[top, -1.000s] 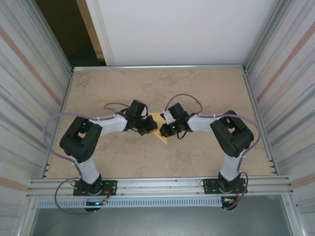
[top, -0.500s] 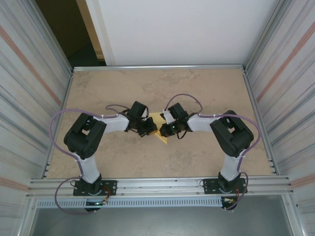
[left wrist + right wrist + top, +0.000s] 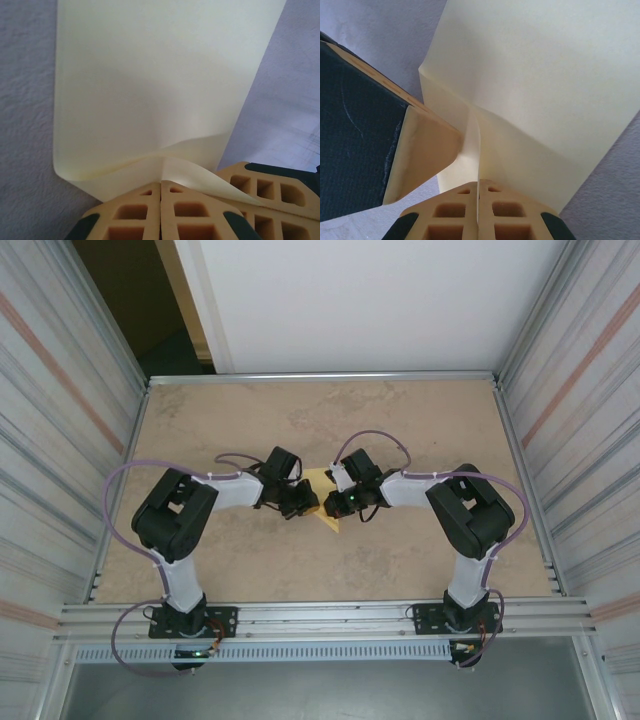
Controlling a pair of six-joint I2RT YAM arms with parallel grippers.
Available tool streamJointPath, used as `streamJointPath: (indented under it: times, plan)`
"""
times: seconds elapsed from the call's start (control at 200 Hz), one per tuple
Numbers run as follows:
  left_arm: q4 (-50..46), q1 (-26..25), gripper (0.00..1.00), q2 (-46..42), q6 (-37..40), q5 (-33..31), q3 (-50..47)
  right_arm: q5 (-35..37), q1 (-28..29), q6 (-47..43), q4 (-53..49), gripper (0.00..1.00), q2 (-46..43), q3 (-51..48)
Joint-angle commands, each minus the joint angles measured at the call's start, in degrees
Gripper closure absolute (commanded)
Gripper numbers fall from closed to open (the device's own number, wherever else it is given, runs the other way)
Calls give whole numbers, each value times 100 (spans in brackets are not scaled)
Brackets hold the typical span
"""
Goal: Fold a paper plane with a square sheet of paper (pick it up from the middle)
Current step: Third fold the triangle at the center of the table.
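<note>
The pale yellow sheet of paper lies at the middle of the table, mostly covered by both grippers, with a pointed corner sticking out toward the near edge. In the left wrist view the sheet of paper stretches away from my left gripper, whose jaws are shut on a raised ridge of it. My right gripper is shut on a thin upright edge of the sheet of paper. The left gripper and right gripper meet tip to tip over the paper.
The beige tabletop is fenced by a metal frame, with ribbed walls left and right. A metal rail runs along the near edge by the arm bases. Purple cables loop over both arms.
The left arm's elbow has swung slightly to the right and its cable loop has risen. Both grippers have stayed at the paper, still shut.
</note>
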Motion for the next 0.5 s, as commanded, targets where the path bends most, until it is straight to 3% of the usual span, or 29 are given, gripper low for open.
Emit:
streamJointPath:
  times: [0.0, 0.281, 0.496]
  plan:
    - [-302, -7, 91, 35, 169, -103, 239, 182, -23, 127, -277, 97, 191, 24]
    - [-576, 238, 90, -91, 439, -194, 543, 120, -30, 153, -304, 97, 58, 48]
    - [-972, 501, 89, 402, 820, -391, 1153, 118, -26, 171, -313, 97, 36, 55]
